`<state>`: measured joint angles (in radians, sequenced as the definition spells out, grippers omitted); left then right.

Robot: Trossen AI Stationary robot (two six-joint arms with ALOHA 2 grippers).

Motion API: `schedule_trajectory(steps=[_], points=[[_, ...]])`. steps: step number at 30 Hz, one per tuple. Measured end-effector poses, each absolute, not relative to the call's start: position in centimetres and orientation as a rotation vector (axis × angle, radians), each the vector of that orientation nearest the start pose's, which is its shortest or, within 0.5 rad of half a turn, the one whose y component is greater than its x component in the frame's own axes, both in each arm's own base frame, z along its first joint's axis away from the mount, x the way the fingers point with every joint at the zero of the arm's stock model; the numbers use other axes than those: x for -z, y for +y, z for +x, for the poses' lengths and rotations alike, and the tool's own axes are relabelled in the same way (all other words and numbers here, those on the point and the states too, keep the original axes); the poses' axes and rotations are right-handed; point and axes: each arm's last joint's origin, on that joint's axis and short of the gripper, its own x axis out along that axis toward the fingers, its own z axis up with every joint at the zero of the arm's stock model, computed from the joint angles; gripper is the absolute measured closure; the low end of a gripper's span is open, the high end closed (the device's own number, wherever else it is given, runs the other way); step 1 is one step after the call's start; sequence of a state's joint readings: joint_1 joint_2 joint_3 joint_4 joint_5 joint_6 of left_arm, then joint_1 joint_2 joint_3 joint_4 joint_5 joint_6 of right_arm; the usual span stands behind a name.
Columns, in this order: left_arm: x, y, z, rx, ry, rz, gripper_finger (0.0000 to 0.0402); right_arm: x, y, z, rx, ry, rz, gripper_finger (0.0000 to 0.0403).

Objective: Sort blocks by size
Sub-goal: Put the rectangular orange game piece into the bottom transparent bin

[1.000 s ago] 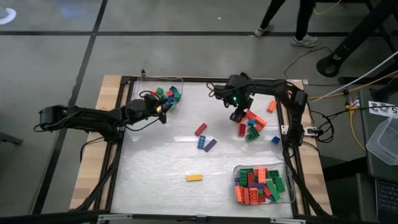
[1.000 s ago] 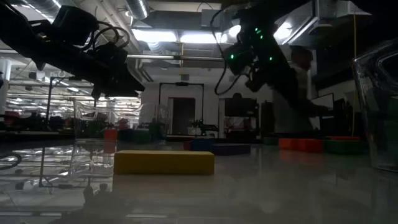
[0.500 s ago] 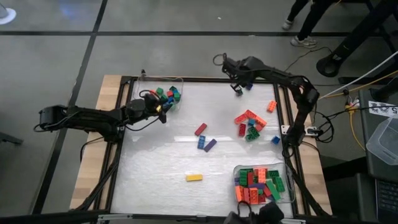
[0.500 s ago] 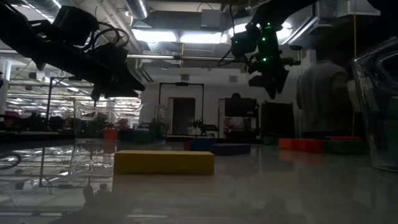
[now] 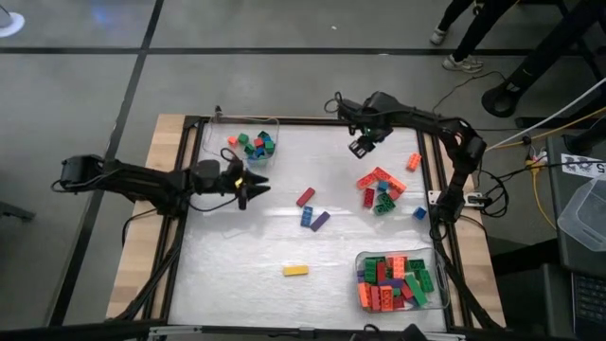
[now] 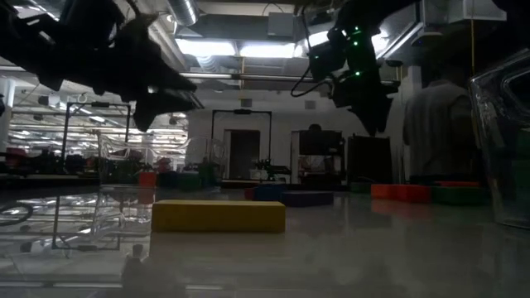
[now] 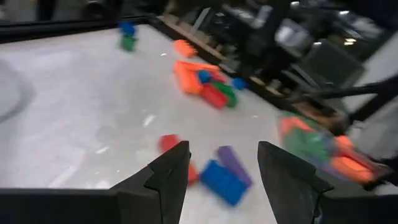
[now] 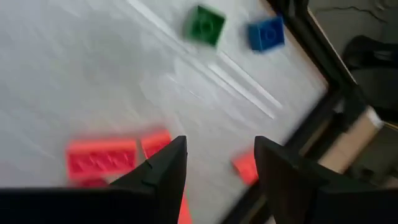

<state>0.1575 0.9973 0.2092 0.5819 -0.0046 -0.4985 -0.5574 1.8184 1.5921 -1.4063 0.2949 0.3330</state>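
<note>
- Nearest me, a tray (image 5: 442, 284) at the near right corner held a heap of the longer bricks, and one yellow brick (image 5: 295, 271) lay alone on the bare table (image 5: 237, 284) to the left of it.
- Mid-table sat a red brick (image 5: 305, 197), a blue brick (image 5: 307, 217) and a purple brick (image 5: 321, 221), close together.
- The left gripper (image 5: 248, 184) hung over the table's left side, pointing at that trio, fingers spread and holding nothing (its own camera showed those bricks on the table between them).
- Right of centre, a pile of bricks (image 5: 382, 188) sat unsorted; my worry was that a sweep into it would scatter the pieces or pinch two at once.
- Farthest off, a second tray (image 5: 275, 123) at the far left held short bricks.
- The right gripper (image 5: 359, 147) hovered near the far edge, fingers apart and empty, above a green brick (image 8: 206, 25) and a small blue brick (image 8: 267, 33) close to the frame, where a nudge could push one against the rail.
</note>
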Motion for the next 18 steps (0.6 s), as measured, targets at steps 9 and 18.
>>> schedule_trajectory(steps=[9, 18], points=[[-17.8, 0.4, 18.7, -0.064, 0.157, -0.49, 0.0224, -27.4, -17.5, 26.1, 1.046, 1.682, 0.326, 0.0217], [-17.8, 0.1, 18.7, -0.06, 0.161, -0.4, 0.0224, -25.2, -19.2, 23.5, 0.808, 1.739, 0.814, 0.0217]])
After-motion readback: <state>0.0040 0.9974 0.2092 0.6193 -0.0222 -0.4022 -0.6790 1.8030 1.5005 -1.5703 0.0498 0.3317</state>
